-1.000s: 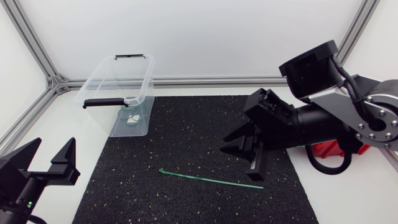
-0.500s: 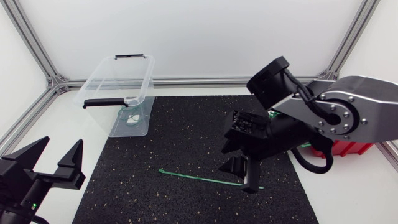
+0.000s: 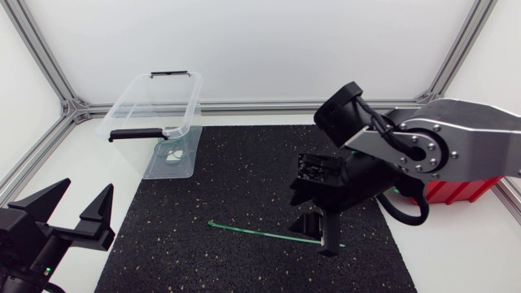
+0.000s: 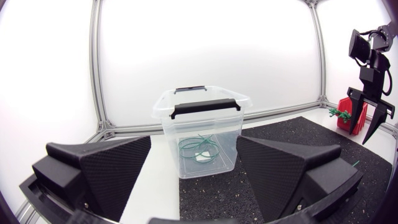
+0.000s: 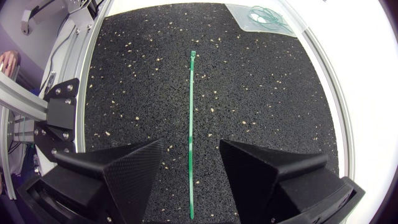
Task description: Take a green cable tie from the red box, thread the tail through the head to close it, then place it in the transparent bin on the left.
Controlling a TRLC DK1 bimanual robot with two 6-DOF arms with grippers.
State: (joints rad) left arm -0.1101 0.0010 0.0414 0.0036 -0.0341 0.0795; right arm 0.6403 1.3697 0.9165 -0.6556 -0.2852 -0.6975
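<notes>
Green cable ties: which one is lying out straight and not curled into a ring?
The straight cable tie on the black mat, under the right gripper and its open fingers. The other ties, curled into rings, lie inside the transparent bin.

A black rubber mat [image 3: 236, 187] flecked with pale specks lies flat on the white table [image 3: 77, 167]. It covers the middle of the table and leaves a bare white strip at each side and a thin one along the back. A silver rail [image 3: 260, 106] runs along the back edge and meets a side rail at a corner joint [image 3: 72, 108]. Uprights [image 4: 96, 62] rise from the back corners, with white panels [image 3: 260, 41] between them. A black bracket [image 5: 61, 106] with screws sits on the frame just beside the mat's edge.
</notes>
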